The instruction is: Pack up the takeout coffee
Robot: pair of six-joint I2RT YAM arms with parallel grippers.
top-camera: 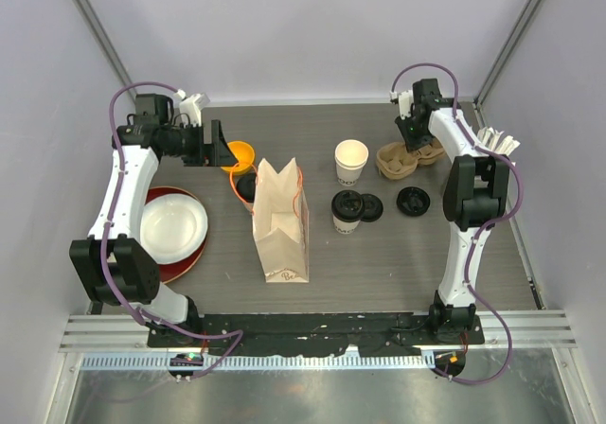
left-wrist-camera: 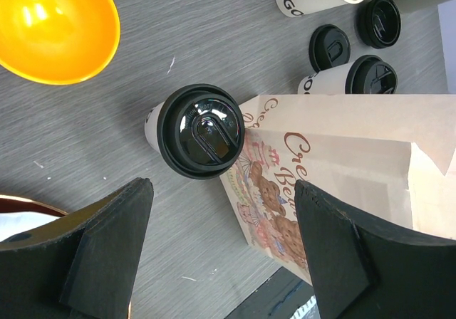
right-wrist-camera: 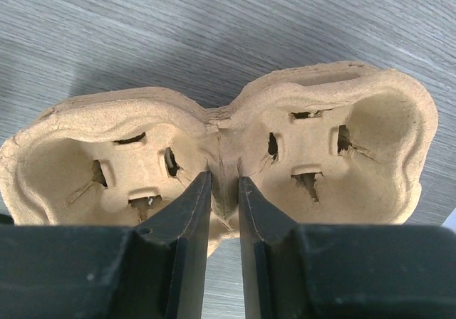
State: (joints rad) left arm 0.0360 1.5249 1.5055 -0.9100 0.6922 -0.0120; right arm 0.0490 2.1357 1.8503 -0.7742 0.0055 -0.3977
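Two white paper cups with black lids stand upright on the grey wooden table point(top-camera: 379, 263), one on each side of a brown paper bag point(top-camera: 280, 225) printed with bears. The first lidded cup point(left-wrist-camera: 199, 130) sits right against the bag's left face near its far end, with an orange bowl point(left-wrist-camera: 57, 23) just beyond it. The second lidded cup point(top-camera: 347, 211) stands to the right of the bag, clear of it. A loose black lid point(top-camera: 370, 206) lies just beside this cup, and another loose lid point(top-camera: 414, 201) lies farther right. Behind the second lidded cup stands an unlidded white cup point(top-camera: 351, 162), its mouth open to the camera.

The left gripper point(left-wrist-camera: 222, 191) hangs above the first lidded cup with its fingers spread wide, touching nothing. The cup shows between and beyond the two black fingertips.

At the far right of the table lies a two-well pulp cup carrier point(right-wrist-camera: 107, 119), both wells unfilled. The right gripper point(right-wrist-camera: 224, 191) reaches down into it, one finger in each well. The fingers are drawn close together and pinch the carrier's central ridge between them.

On the left side of the table, a white plate point(top-camera: 173, 227) rests on a larger red plate point(top-camera: 189, 265), well apart from the cups.
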